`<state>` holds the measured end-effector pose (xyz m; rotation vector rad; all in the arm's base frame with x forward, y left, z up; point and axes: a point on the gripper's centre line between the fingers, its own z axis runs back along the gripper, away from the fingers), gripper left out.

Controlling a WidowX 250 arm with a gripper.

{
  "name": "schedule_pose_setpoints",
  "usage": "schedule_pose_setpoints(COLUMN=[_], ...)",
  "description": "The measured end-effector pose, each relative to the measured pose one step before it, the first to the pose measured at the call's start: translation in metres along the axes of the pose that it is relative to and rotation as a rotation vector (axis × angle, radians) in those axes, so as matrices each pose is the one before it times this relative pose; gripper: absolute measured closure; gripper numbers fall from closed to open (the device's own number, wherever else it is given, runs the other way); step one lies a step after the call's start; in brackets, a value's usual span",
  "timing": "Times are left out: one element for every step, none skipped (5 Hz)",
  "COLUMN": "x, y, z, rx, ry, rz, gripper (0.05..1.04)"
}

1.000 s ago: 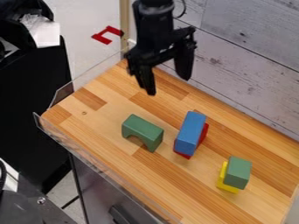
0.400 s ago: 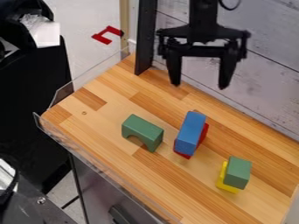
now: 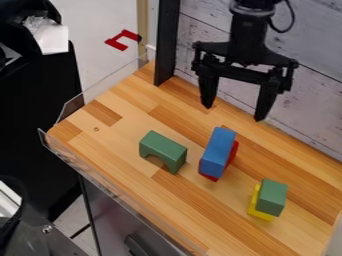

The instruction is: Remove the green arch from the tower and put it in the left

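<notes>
Jaws spread wide and bare, with the green arch [image 3: 163,145] down to their lower left

Nothing is held between the fingers, and the arch stands free on its own two legs on the wooden table [image 3: 120,150], touching no other block. Seen in the camera view, it lies below and to the left of the gripper [image 3: 234,112], well apart from it. Its long axis runs from upper left to lower right; the line between the fingertips slants much the same way, so a grasp across the arch's narrow width would probably call for a turn of the wrist.

Just beside the arch on its right, a tilted-looking blue block [image 3: 218,151] rests on a red piece [image 3: 233,153]. Further to the lower right, a green block [image 3: 272,196] sits with a yellow block [image 3: 259,215] under it. The arch being off any stack and leftmost of the blocks, the task looks done, and backing away may be all that is wanted.

The single arm [image 3: 250,37] comes in from the top edge, right of centre, its gripper pointing down near the whitewashed plank wall [image 3: 307,100], beyond the blue block. Should it go back for the arch, the blue block could be knocked.
</notes>
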<state>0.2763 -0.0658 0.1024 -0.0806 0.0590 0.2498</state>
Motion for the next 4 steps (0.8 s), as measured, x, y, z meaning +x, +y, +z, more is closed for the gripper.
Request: schedule_pose_setpoints(x=[-0.00532,-0.00404,0.00032,0.00110], y=[-0.00265,0.00007,-0.00218,0.00047], z=[-0.00454,-0.02011,-0.00235,-0.01155], rx=[0.0170,0.0205,-0.0014,0.0141], ry=[0.0067,0.0272,-0.0122,0.0271], rz=[-0.0121,-0.0001,0.0010,0.0046], gripper=[0.084,0.084,0.084,0.084])
